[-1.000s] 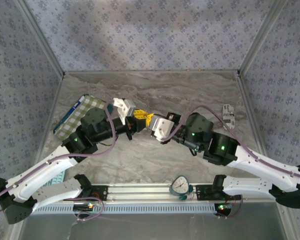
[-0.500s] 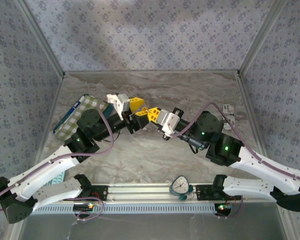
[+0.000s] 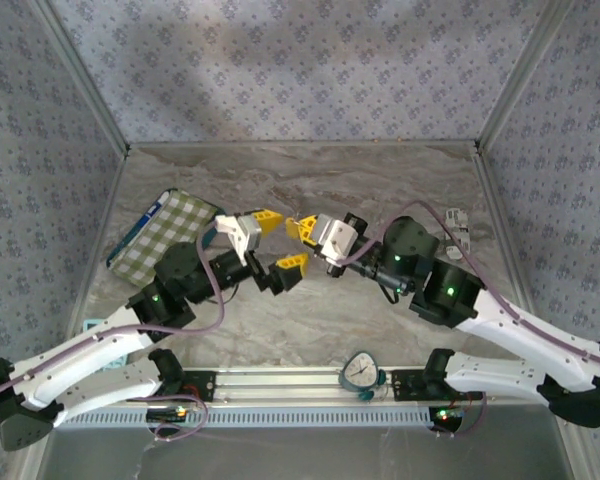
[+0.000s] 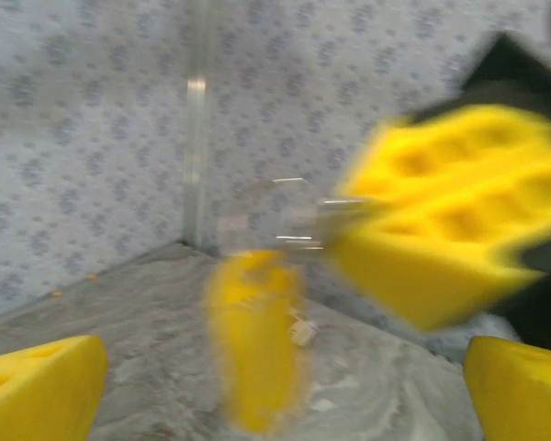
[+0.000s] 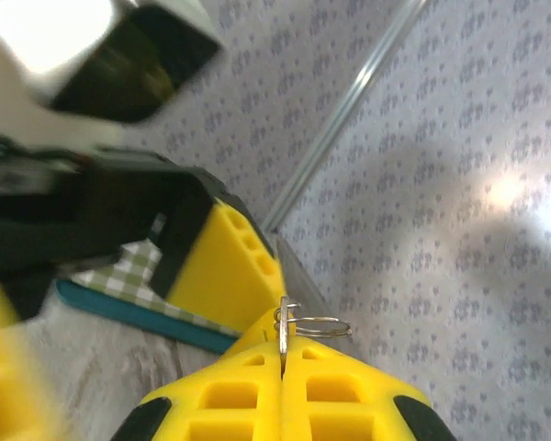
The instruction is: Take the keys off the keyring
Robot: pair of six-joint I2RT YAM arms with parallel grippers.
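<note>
Right hand [image 3: 302, 228] has its yellow fingers pressed together on the keyring [image 5: 314, 323], a thin silvery wire loop that sticks out past the fingertips. Opposite it, the left hand [image 3: 278, 241] is spread wide. One of its pads is near the right hand's tips but apart from them, and the other is lower, toward the near side. From the left wrist its fingers [image 4: 37, 386] sit at the two bottom corners, with the ring blurred in the middle above the marbled surface [image 3: 310, 175]. Just under the ring is a smeared yellow streak, the key [image 4: 255, 354]. The blur hides whether it hangs from the ring or is loose. A green-checked cloth [image 3: 165, 228] lies at the far left of the surface, beyond the left arm.
</note>
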